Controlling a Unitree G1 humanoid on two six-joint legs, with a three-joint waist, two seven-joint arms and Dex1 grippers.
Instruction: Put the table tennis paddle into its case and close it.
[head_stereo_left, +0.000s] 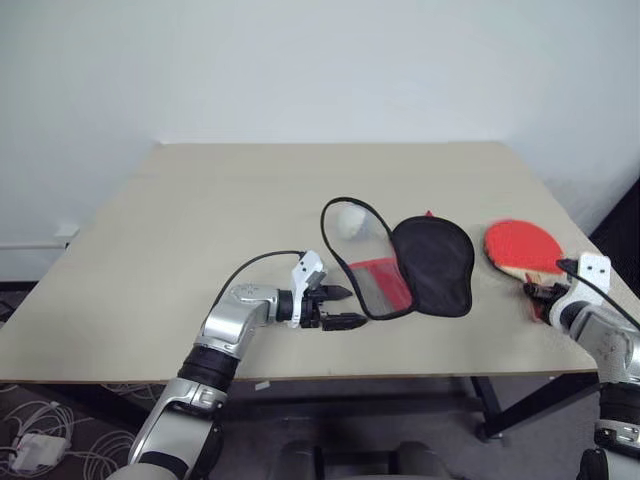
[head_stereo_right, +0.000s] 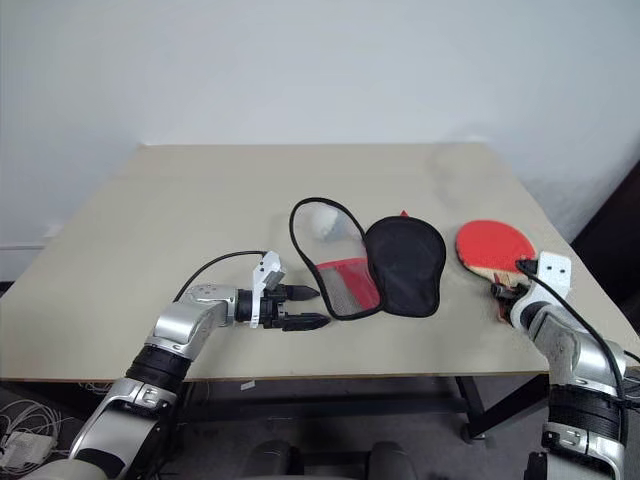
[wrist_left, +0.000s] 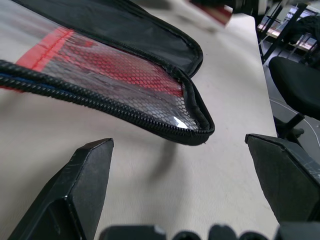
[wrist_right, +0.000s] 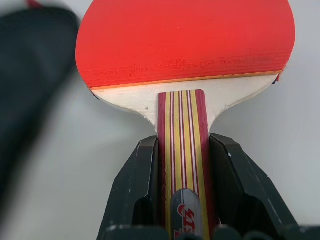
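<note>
The table tennis paddle (head_stereo_left: 523, 245), red rubber up, is at the table's right side. My right gripper (wrist_right: 184, 145) is shut on its striped wooden handle (wrist_right: 182, 125); I cannot tell whether the head touches the table. The case (head_stereo_left: 433, 262) lies open mid-table, with its black half to the right and its clear half with the red patch (head_stereo_left: 378, 283) to the left. A small white ball (head_stereo_left: 349, 222) shows inside the clear half's rim. My left gripper (head_stereo_left: 355, 306) is open and points right at the clear half's near corner (wrist_left: 192, 127), just short of it.
The beige table (head_stereo_left: 200, 220) has bare room to the left and at the back. Its front edge runs close under both grippers, and its right edge is just past the paddle. A black chair (wrist_left: 300, 85) stands beyond the table.
</note>
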